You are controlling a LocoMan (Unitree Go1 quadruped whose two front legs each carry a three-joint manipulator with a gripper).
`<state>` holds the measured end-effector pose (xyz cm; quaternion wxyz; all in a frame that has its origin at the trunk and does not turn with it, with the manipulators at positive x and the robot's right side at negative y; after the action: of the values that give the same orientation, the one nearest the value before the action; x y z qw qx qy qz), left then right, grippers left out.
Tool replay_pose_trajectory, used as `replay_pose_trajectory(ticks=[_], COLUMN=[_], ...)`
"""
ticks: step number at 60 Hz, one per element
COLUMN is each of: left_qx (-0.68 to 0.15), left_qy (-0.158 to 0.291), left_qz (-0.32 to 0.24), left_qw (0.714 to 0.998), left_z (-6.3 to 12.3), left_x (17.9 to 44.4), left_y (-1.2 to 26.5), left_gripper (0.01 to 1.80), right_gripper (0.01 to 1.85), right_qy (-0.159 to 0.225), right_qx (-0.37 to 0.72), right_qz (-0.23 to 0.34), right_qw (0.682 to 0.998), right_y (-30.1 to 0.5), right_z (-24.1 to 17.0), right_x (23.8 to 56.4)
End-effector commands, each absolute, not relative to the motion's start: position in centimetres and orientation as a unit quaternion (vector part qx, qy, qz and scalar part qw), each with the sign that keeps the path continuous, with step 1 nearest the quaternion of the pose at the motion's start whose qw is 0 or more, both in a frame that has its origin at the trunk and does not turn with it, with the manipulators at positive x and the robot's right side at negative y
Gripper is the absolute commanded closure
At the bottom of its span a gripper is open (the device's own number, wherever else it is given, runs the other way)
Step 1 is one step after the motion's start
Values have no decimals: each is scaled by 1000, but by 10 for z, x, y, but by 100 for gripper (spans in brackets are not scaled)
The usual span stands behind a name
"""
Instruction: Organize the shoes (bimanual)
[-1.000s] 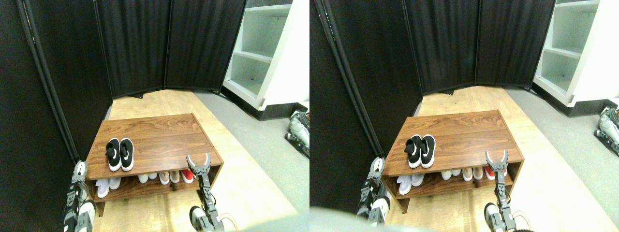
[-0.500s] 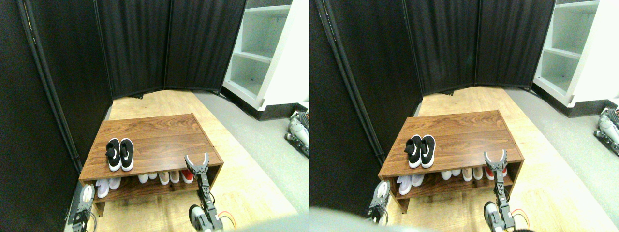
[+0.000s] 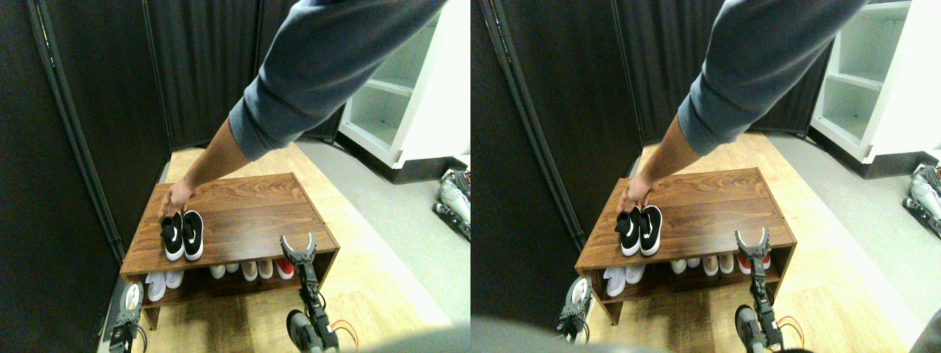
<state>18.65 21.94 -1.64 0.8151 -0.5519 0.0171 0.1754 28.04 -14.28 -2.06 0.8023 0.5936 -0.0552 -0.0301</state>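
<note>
The pair of black shoes [image 3: 182,234] with white soles stands side by side on the left part of the wooden rack's top [image 3: 242,213], toes toward me. A person's hand [image 3: 176,197] reaches in from above and touches the heels of the shoes. My right gripper [image 3: 298,247] stands open at the rack's front right corner, well right of the shoes, with nothing between its fingers. My left gripper [image 3: 129,298] hangs low at the rack's front left corner, below the top board.
White, beige and red shoes [image 3: 220,271] line the rack's lower shelf. Black curtain panels [image 3: 206,66] close off the back and left. A white shelving unit [image 3: 397,95] stands at the right. The person's grey sleeve [image 3: 323,66] crosses overhead.
A person's arm has come in from the upper right and its hand now rests at the heels of the black shoes. Both grippers stay where they were half a second ago.
</note>
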Motion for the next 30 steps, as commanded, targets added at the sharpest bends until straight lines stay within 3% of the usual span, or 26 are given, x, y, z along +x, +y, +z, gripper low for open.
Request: replay_pose_trajectory(ticks=[1, 30], left_qx=[-556, -567], left_qy=[4, -8], left_qz=[160, 174], left_qw=[816, 805], left_z=[-12, -6], left_x=[189, 175], left_y=[218, 214], left_gripper=[180, 180], right_gripper=[121, 125], right_qy=[-65, -63], right_qx=[599, 604], right_qz=[-14, -6], right_qw=[798, 795], right_y=[-141, -141], right_z=[-14, -12], right_x=[279, 272])
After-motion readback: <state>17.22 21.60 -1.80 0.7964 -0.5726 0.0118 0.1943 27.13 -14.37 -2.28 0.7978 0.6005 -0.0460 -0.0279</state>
